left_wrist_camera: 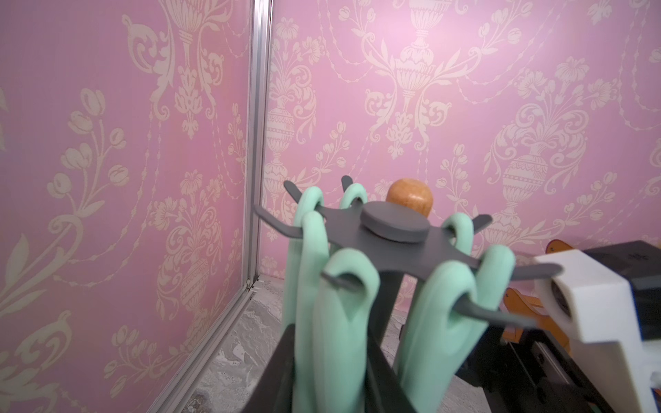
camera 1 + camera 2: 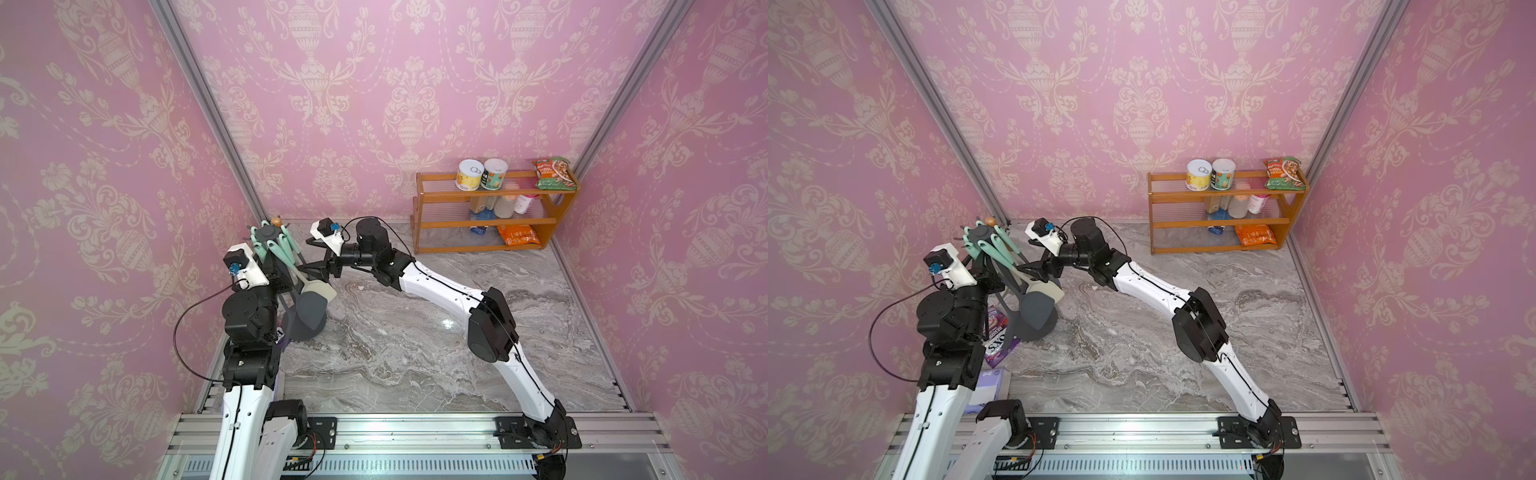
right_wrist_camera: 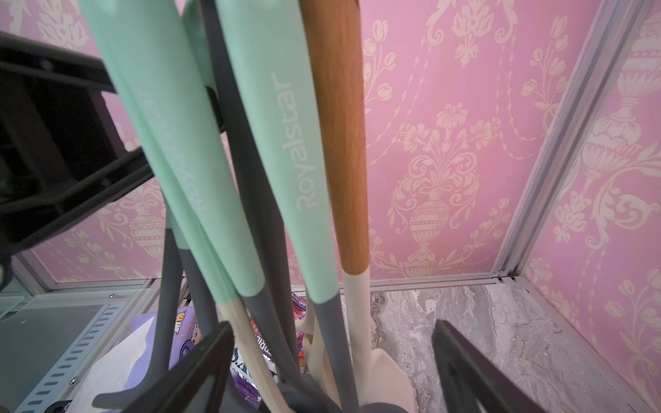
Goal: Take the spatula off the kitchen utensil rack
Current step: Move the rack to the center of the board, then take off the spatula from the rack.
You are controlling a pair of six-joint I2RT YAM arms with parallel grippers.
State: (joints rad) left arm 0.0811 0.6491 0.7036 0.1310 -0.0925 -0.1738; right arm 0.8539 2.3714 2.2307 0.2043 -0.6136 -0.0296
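Spatula (wooden-handled) hangs within the parted right gripper.

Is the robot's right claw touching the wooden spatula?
Apart. The right wrist view shows the right gripper open around the wooden-handled spatula, bare floor between blade and finger.
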